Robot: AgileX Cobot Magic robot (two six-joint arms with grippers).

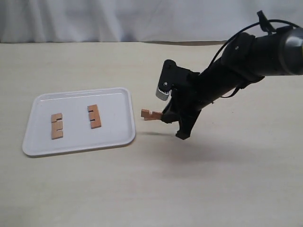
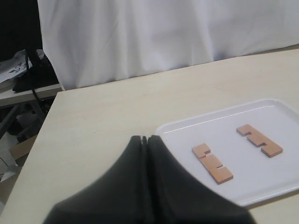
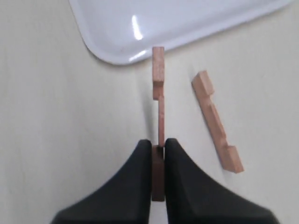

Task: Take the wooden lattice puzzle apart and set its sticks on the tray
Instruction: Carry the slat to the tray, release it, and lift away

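One stick [image 3: 159, 93] is pinched by its end between the closed-down fingers of the right gripper [image 3: 158, 145]. It is set on edge, and its long axis runs straight out from the fingertips toward the tray [image 1: 75, 144]. In the exterior view its free end stands just outside the tray's right edge, apart from the rim. The shadow on the table [image 1: 213, 189] beneath suggests it is held clear of the surface. The tray therefore lies dead ahead of the fingers, along the stick's own length, and carrying it in over the right edge looks like the move this piece calls for.

A fourth stick [image 3: 217, 121] stands on its narrow edge on the table just beside the held one, not touching it and nearly parallel, also off the tray. Two more are on the tray, flat and well apart: a left stick [image 1: 57, 126] nearer its left edge and a middle stick [image 1: 94, 116] near its centre. No lattice puzzle is left assembled.

The left gripper [image 2: 145, 139] has its fingers pressed together on nothing. Its arm does not show in the exterior view, so the right arm is plainly the nearer. That view shows only part of the fourth stick, just below and behind the held one. How deep the held end sits between the fingers is also hidden.
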